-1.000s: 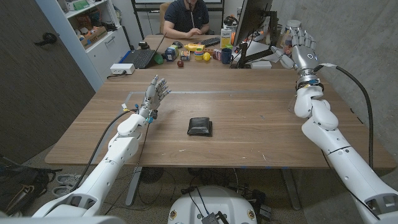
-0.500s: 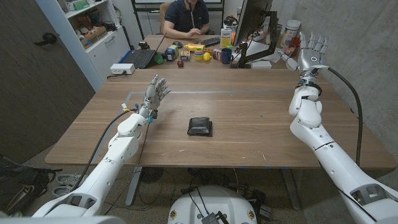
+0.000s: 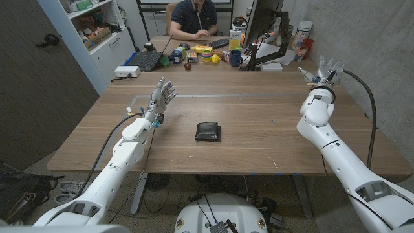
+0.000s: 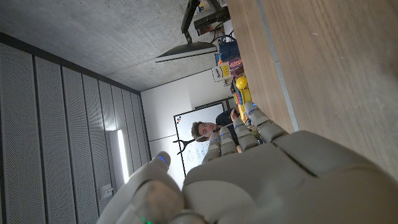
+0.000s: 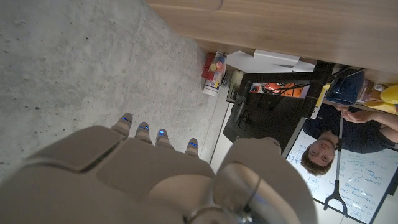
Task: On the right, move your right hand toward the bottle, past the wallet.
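Overhead, the black folded wallet (image 3: pixel 208 131) lies flat mid-table, the right hand (image 3: pixel 325 71) raised at the far right edge, fingers apart and empty; its wrist view shows a white-capped bottle (image 5: pixel 215 73) beyond the fingertips (image 5: pixel 143 127).

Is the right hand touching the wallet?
Apart. The head view shows bare table between the right hand, raised at the far right edge, and the wallet.

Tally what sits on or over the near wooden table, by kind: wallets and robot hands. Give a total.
Black leather wallet, lying flat mid-table: 1
Robot hands, the left hand and the right hand, both open and holding nothing: 2
Total: 3
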